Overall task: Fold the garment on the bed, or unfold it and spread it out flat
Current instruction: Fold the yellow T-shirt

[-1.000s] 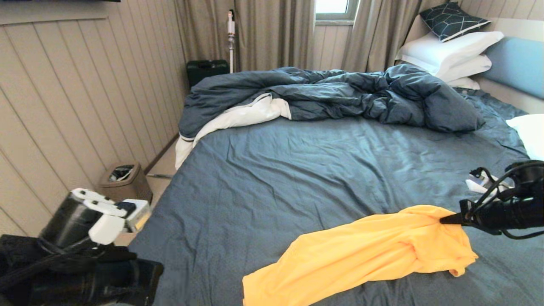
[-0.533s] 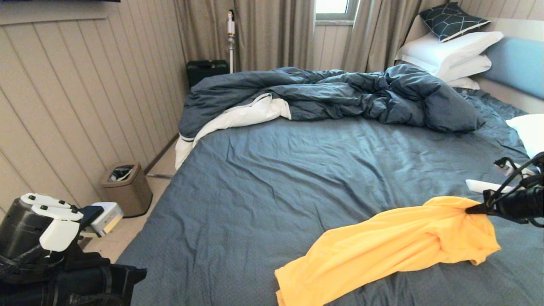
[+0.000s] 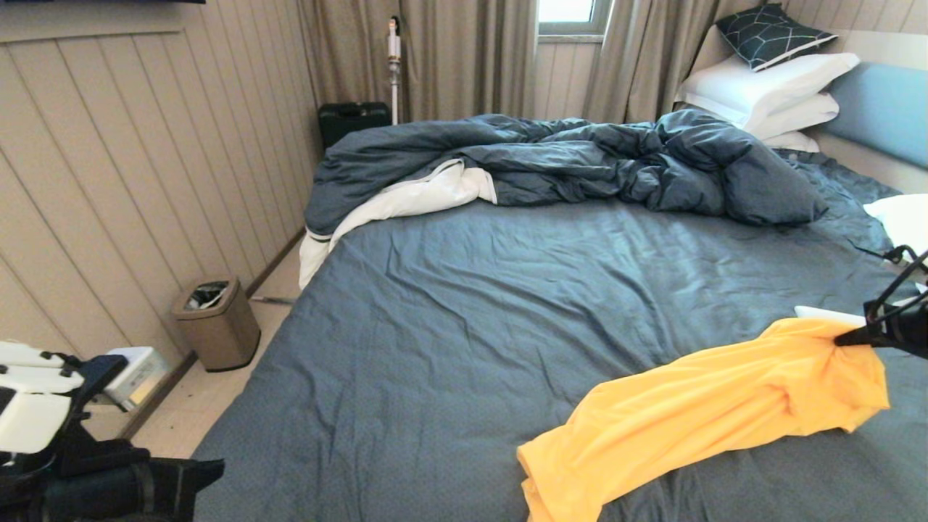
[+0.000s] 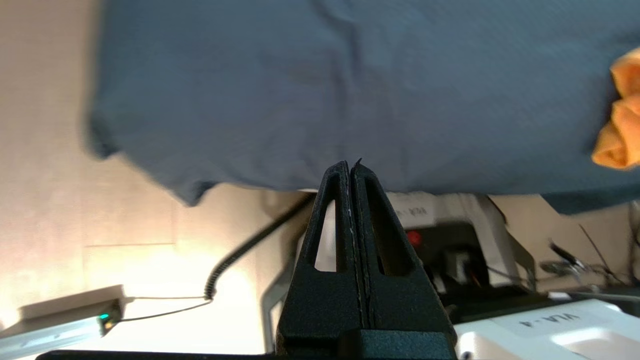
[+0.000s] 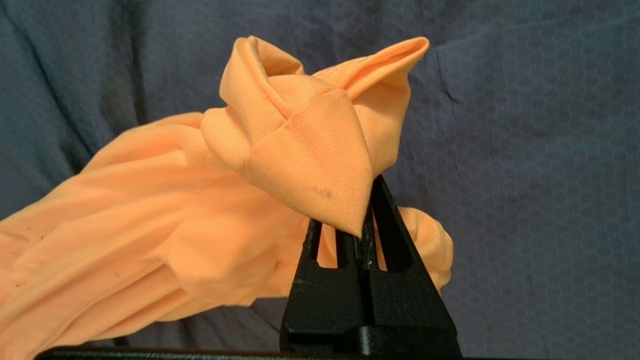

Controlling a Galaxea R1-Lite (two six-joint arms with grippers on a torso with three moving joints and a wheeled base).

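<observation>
My right gripper [image 5: 361, 235] has its fingers clamped on the garment [image 3: 696, 413], which trails away across the bed [image 3: 464, 304]; left gripper [image 4: 350, 172] fingers closed, empty, off the bed's edge.

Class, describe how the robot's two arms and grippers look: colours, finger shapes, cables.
Both grippers, left and right, have matte black, tapering triangular fingers with slot cut-outs. The left arm has white housings on black; thin black cables loop off the black right arm.

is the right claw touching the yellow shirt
Touching. The right wrist view shows the right claw shut on a fold of the yellow shirt, the cloth pinched between its tips above the bed.
</observation>
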